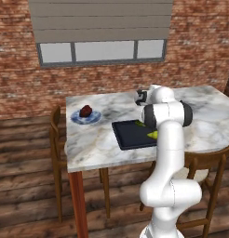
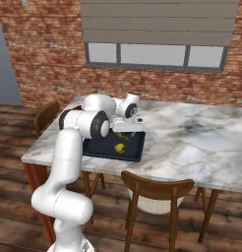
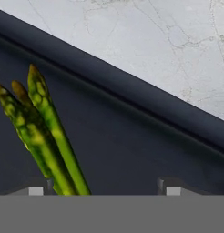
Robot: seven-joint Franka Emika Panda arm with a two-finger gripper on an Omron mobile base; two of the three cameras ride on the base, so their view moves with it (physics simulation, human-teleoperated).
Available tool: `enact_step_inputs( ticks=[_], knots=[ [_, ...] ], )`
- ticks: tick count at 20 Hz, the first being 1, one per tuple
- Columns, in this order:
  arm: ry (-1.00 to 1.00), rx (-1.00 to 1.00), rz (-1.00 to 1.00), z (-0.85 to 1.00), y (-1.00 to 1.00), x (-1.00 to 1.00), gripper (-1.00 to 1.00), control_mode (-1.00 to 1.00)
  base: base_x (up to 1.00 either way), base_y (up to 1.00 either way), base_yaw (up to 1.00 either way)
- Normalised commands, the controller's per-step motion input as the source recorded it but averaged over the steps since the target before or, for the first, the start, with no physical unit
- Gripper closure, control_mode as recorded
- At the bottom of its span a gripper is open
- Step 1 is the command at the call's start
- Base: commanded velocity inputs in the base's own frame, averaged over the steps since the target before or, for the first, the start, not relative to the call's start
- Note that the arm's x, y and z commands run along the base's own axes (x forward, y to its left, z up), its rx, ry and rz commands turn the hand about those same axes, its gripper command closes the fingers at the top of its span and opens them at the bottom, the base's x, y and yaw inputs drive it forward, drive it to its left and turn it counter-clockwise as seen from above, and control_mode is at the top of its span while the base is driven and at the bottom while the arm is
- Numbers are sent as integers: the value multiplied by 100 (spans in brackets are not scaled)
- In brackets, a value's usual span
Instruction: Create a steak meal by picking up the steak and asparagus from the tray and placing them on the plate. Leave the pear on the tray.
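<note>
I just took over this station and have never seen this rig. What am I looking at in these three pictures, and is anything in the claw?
A white robot arm stands at a marble table. Two pictures come from cameras behind it, left and right; the third looks out from its hand. The steak already sits on the blue plate. The black tray still holds the yellow pear and the green asparagus. The gripper hangs low over the tray, fingers either side of the stalks' lower end; whether it grips them I cannot tell.
</note>
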Motion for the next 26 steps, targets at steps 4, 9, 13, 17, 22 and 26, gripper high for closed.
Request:
enact_step_inputs(
  ticks=[4, 9, 13, 17, 22, 26],
  knots=[
    [-6, -4, 7, -43, 20, 0, -100, -100, 0, 0, 0],
    [-8, -12, 3, -54, 47, -2, -100, -100, 0, 0, 0],
    [-10, -12, 0, -61, 46, 0, -100, -100, 0, 0, 0],
    [-8, -7, 0, -62, 27, 0, -100, -100, 0, 0, 0],
    [-1, -2, 1, -50, 14, -8, -100, -100, 0, 0, 0],
    [0, 0, 4, -31, 7, -27, -100, -100, 0, 0, 0]
  ],
)
